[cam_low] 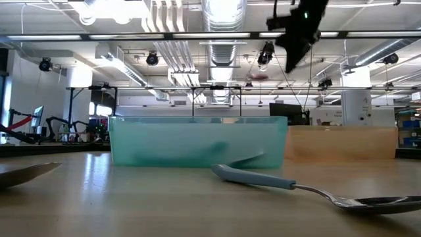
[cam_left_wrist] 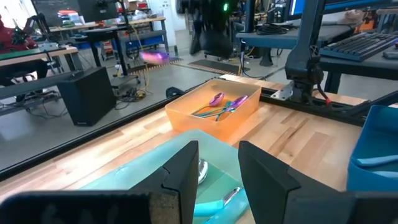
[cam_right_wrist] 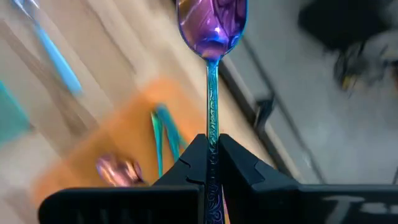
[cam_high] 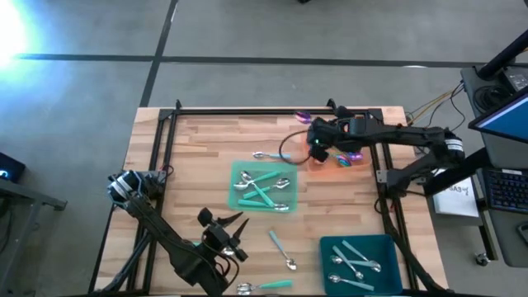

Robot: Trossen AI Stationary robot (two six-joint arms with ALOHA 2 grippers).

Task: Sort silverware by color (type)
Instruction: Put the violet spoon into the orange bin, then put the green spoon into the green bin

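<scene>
Purple spoon clamped upright in right gripper, above orange tray, left gripper apart.

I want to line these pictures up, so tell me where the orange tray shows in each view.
High view: orange tray right of centre, partly under the right gripper.
Low view: right of centre.
Left wrist view: upper centre, holding purple spoons.
Right wrist view: lower left, below the held purple spoon.
Shared landmark: the light green tray, beside it.

The bench carries 3 trays, 1 orange, 1 light green and 1 dark teal, 4 loose spoons, and 2 arms.
</scene>
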